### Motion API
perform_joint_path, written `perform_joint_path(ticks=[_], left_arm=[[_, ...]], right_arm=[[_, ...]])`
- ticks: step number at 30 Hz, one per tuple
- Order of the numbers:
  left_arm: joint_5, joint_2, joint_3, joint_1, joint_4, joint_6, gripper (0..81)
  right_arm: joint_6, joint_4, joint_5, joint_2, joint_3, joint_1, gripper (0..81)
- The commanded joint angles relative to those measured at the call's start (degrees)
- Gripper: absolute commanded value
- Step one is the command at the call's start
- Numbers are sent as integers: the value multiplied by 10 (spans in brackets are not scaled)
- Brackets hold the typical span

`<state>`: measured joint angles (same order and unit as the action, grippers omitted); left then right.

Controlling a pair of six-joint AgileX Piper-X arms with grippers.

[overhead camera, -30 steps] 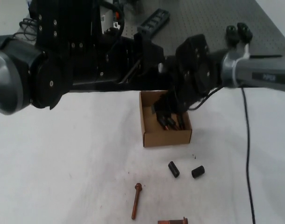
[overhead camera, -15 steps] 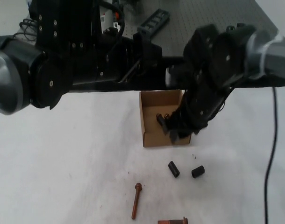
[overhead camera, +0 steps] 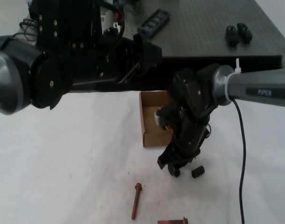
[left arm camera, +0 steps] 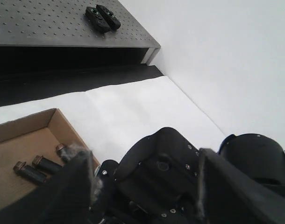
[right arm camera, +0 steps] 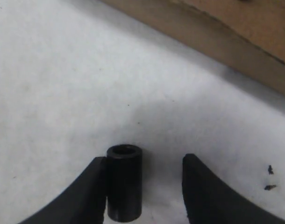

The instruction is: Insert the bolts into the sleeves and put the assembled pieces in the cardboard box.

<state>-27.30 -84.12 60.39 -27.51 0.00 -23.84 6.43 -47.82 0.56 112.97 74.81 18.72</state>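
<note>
Between the spread fingers of the right gripper [right arm camera: 143, 163] lay a black sleeve [right arm camera: 124, 182], touching one finger, its long axis parallel to them.

Soft, even light from above left the white tabletop [overhead camera: 63, 154] bright and nearly washed out. The only real shadow was a diffuse grey patch directly beneath the right tool [right arm camera: 145, 186], spreading around the sleeve [right arm camera: 124, 182] between its fingers, with a thin darker band along the foot of the cardboard box [right arm camera: 217, 37] just beyond. Past the left tool [left arm camera: 142, 156] the tabletop glared to a featureless white while the gap under the perforated board [left arm camera: 49, 23] sank to near-black, and the black arm casings [overhead camera: 77, 60] above both tools gave back only small dull highlights on their screws.
</note>
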Motion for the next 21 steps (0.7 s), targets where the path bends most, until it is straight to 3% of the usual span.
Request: perform_joint_path(ticks=[1, 8, 14, 21], left_arm=[[2, 9, 1, 1, 0, 7, 461], [2, 9, 1, 1, 0, 7, 461], [-4, 9, 1, 1, 3, 7, 461], [-42, 9, 3, 1, 92, 55, 461]], right_arm=[[13, -4, 0, 1, 2, 1, 349], [37, -10, 0, 12, 2, 1, 232], [58, -18, 0, 9, 2, 0, 12], [38, -27, 72, -72, -9, -37, 25]])
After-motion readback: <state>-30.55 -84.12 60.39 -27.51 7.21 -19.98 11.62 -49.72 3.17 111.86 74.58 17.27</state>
